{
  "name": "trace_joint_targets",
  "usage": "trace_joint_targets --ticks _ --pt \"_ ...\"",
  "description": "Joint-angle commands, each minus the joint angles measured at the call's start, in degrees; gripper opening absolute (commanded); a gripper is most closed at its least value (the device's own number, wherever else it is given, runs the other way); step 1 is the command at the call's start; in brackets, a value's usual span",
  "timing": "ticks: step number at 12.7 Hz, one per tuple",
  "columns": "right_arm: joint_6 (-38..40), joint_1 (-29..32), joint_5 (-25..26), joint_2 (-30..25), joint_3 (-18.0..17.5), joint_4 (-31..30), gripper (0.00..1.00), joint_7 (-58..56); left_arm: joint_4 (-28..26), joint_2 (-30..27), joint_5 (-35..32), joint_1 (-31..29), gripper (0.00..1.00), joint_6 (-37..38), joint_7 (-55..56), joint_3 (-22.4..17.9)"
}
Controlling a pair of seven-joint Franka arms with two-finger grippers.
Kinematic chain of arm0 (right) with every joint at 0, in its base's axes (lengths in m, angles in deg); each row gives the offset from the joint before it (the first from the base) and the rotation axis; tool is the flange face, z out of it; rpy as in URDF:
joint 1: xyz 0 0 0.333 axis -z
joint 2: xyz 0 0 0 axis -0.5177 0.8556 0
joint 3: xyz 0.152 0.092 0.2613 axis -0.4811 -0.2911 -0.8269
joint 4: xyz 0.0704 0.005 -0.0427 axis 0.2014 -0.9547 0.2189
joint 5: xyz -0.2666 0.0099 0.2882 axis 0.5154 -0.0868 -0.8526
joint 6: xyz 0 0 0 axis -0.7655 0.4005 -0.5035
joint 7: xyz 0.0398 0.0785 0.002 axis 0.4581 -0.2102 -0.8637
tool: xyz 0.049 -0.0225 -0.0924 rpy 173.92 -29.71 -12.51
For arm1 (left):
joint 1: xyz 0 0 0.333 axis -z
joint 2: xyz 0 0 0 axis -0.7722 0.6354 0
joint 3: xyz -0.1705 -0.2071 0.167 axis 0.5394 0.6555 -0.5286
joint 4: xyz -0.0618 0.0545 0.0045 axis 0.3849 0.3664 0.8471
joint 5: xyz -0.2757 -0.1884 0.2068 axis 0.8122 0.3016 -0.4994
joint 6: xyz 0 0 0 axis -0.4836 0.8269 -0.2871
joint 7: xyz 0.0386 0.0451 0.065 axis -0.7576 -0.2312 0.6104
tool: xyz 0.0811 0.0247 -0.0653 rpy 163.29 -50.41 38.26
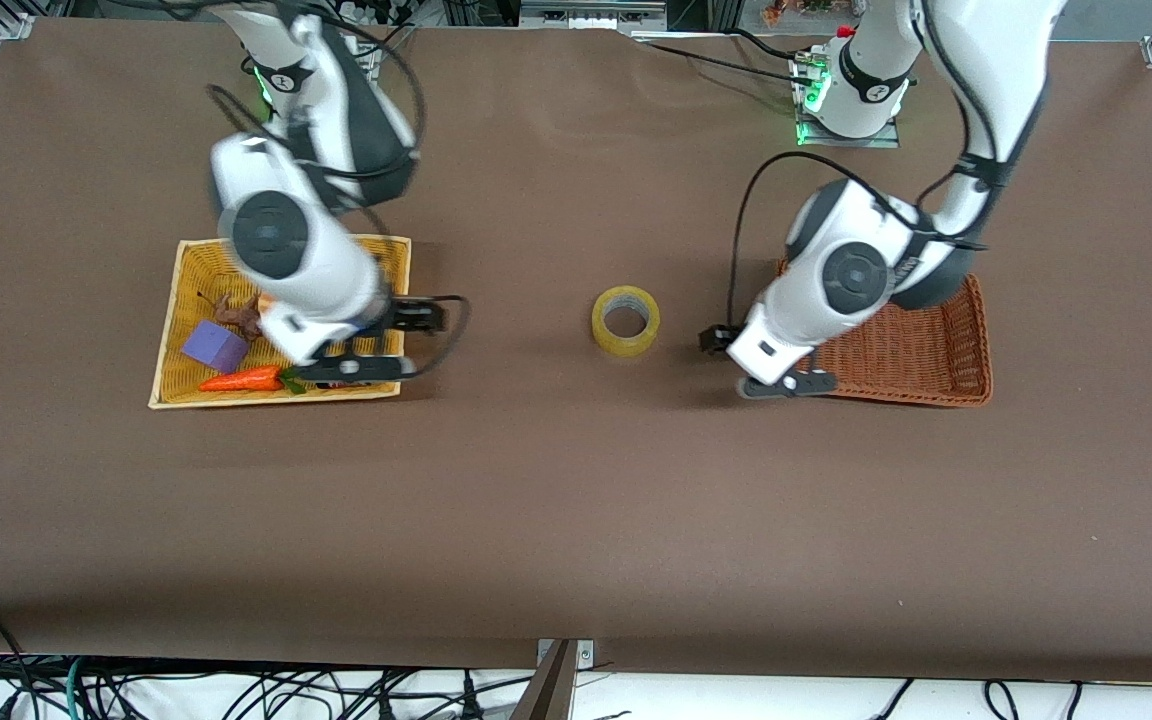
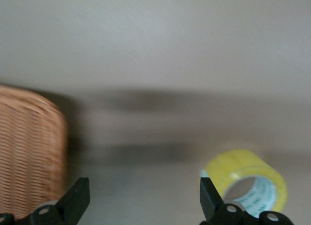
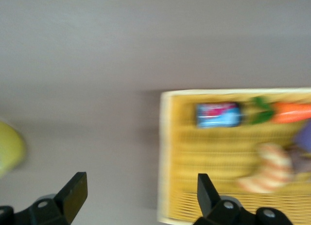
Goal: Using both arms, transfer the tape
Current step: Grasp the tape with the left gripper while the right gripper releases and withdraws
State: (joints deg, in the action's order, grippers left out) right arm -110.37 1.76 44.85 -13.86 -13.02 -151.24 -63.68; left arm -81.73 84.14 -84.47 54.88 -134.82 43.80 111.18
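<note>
The tape (image 1: 625, 320), a yellowish ring with a grey-rimmed hole, lies flat on the brown table between the two arms. It also shows in the left wrist view (image 2: 245, 181) and at the edge of the right wrist view (image 3: 8, 147). My left gripper (image 1: 751, 362) is open and empty, low over the table between the tape and the brown basket; its own view (image 2: 143, 191) shows the jaws wide apart with the tape beside one finger. My right gripper (image 1: 391, 343) is open and empty over the yellow basket's edge nearest the tape, also in its own view (image 3: 141, 186).
A yellow wicker basket (image 1: 176, 300) at the right arm's end holds a purple block (image 1: 216, 346), a carrot (image 1: 241, 380), a small can (image 3: 218, 114) and a striped pastry-like thing (image 3: 265, 174). A brown wicker basket (image 1: 926, 350) sits at the left arm's end.
</note>
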Motion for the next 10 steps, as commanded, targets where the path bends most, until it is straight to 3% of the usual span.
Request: trace_joint_targets --ticks 1,3,5,8,10 --pt "2.61 7.38 0.81 -6.19 0.67 -1.06 1.0 -11.79 -0.42 2.95 -5.27 -0.55 1.0 -3.57 8.95 4.47" --pt "5.67 15.49 2.39 -11.46 -1.01 -0.97 1.0 -16.47 -0.24 5.84 -8.97 0.41 1.0 -6.47 14.67 5.97" --pt "9.36 23.92 4.15 -15.67 -5.56 -1.23 1.0 -20.59 0.28 8.66 -13.18 2.6 1.0 -8.41 19.59 5.97" --pt "11.76 29.65 5.03 -22.09 -9.96 -5.79 1.0 -20.36 0.46 12.09 -20.04 3.93 1.0 -10.7 24.0 5.97" --pt "11.41 30.64 5.29 -22.65 -11.12 -6.25 1.0 -17.73 0.46 13.33 -22.69 4.89 1.0 -11.23 25.67 5.97"
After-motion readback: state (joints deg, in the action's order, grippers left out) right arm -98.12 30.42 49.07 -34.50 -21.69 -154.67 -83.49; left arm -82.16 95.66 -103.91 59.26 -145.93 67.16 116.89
